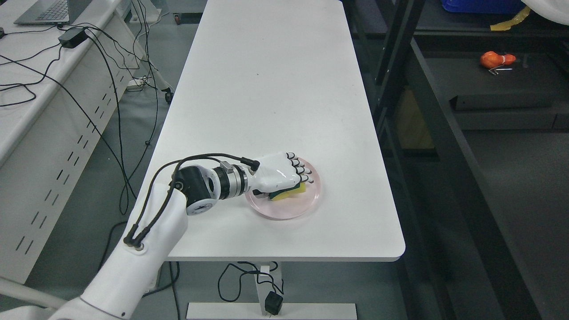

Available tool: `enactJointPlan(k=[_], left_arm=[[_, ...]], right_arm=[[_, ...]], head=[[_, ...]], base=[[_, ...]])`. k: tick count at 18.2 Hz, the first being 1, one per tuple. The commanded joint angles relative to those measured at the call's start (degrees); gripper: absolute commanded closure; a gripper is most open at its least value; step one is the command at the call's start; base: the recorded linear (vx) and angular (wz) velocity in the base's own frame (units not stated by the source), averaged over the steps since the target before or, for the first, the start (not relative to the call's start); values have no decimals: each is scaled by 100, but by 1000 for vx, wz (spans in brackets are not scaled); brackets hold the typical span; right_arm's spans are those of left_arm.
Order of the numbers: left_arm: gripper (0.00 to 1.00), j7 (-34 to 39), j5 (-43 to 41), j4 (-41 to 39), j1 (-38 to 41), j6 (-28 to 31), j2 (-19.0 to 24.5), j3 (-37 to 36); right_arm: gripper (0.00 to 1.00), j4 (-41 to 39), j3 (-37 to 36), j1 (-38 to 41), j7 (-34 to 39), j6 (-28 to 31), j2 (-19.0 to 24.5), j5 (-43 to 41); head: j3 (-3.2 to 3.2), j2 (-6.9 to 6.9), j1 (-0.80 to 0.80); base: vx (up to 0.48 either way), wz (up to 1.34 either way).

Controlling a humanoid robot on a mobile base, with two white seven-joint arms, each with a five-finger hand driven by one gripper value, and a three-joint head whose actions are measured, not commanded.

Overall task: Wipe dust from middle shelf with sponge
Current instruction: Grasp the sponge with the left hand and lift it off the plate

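A yellow sponge with a dark green layer lies in a pink translucent plate near the front right of the white table. My left hand comes in from the lower left and lies over the sponge, its fingers still mostly open. Most of the sponge is hidden under the palm. The dark shelf unit stands to the right of the table, with a middle shelf board in shadow.
An orange object with small metal pieces lies on the dark shelf at the upper right. A second desk with a laptop, a power brick and trailing cables stands at the left. Cables hang under the table's front edge.
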Motion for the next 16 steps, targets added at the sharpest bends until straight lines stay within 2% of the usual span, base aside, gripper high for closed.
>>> enactJointPlan(k=[1, 4, 5, 6, 9, 10, 13, 16], left_arm=[[26, -48, -45, 12, 89, -21, -221, -43], [51, -555, 532, -200, 220, -47, -256, 888], [67, -854, 1092, -200, 299, -74, -361, 1239], [78, -1144, 1654, -200, 370, -91, -431, 1512], [96, -1252, 3043, -209, 388, -91, -511, 2128], [100, -1278, 3640, -226, 379, -74, -616, 2391], [100, -1287, 5293, -244, 300, 197, -684, 3314], [100, -1104, 7243, -253, 387, 1136, -684, 3860]], right_arm=[[0, -100, -2, 0, -2, 5, -100, 0], [0, -100, -2, 0, -2, 5, -100, 0], [0, -100, 7, 0, -2, 5, -100, 0], [0, -100, -2, 0, -2, 5, -100, 0], [0, -100, 7, 0, -2, 5, -100, 0], [0, -100, -2, 0, -2, 5, -100, 0], [0, -100, -2, 0, -2, 5, -100, 0], [0, -100, -2, 0, -2, 5, -100, 0]], head=[[0, 0, 0], [0, 0, 0], [0, 0, 0], [0, 0, 0], [0, 0, 0], [0, 0, 0], [0, 0, 0], [0, 0, 0]], base=[[3, 12], [1, 4], [0, 0], [0, 0], [0, 0], [0, 0], [0, 0], [0, 0]])
